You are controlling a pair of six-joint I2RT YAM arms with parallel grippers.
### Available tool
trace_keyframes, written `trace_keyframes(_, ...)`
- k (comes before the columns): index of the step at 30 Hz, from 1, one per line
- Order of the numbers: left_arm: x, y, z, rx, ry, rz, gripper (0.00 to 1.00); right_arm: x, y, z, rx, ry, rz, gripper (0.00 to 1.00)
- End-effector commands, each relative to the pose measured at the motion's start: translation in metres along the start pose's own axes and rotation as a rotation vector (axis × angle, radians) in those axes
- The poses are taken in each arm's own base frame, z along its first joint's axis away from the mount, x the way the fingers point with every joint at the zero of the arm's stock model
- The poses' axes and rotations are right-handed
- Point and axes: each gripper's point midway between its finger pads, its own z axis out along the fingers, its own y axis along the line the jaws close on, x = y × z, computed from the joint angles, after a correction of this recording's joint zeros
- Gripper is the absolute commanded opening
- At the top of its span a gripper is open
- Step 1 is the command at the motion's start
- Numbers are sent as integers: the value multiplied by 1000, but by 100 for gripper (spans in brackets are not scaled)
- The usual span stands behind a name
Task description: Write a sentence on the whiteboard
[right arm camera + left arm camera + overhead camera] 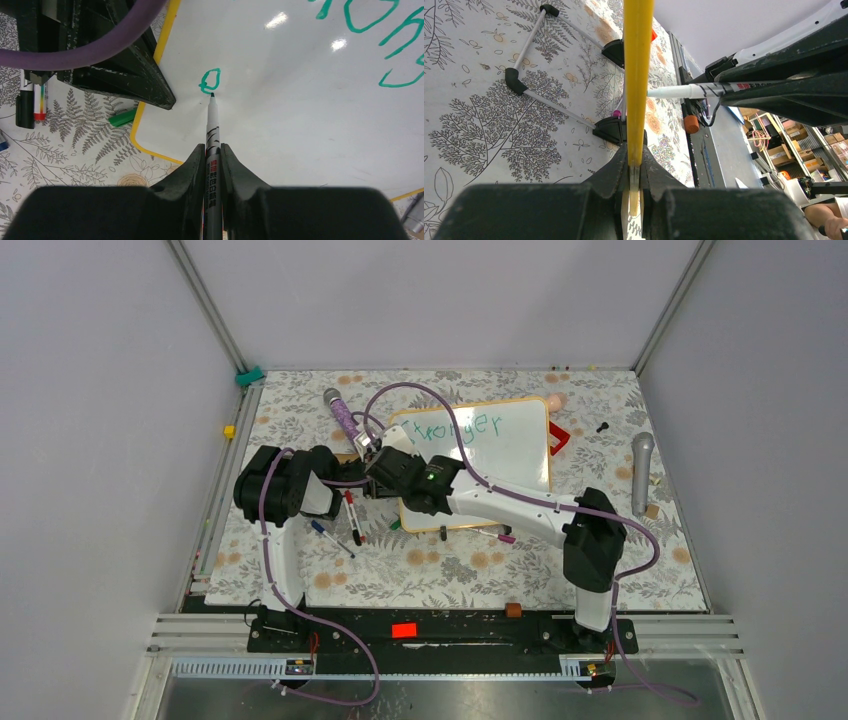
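Nearest: right gripper (212, 150) clamped on a marker (212, 120), tip touching the whiteboard (290, 140) just under a lone green "e" (210, 81) near the left edge. Just beside: left gripper (635, 162) pinched shut on the board's yellow frame (638, 75), steadying it. Farther up the board: the sentence (457, 427), with only "Stronger" written. Likely trouble: frame sliding in that narrow pinch under pen pressure, skewing line two; strokes cramped by the left arm so close.

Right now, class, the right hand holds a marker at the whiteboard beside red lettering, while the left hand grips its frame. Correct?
No: the lettering is green, not red, as the right wrist view shows. The right hand holds the marker at the whiteboard; the left hand grips its frame.
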Motion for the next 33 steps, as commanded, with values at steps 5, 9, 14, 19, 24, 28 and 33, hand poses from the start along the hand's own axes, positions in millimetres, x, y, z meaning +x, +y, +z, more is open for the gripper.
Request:
trace_keyframes(5,6,-2,-2,15,24,-31,0,-15,-26,-30,16,-61,45,0)
trace_keyframes(9,6,-2,-2,15,24,-31,0,-20,-31,-42,-16,-102,68,0)
trace_keyframes(14,6,-2,-2,15,25,-32,0,-22,-39,-41,17,-103,48,0)
trace_keyframes(19,6,-2,-2,16,26,-33,0,-21,-38,-32,53,-86,22,0)
trace_keyframes(24,6,-2,-2,15,25,-33,0,-25,-37,-24,81,-84,8,0)
trace_keyframes(28,6,-2,-2,16,25,-35,0,-26,-35,-20,90,-82,1,0)
trace_keyframes(33,7,-2,-2,15,25,-34,0,-27,-34,-14,110,-78,-8,0)
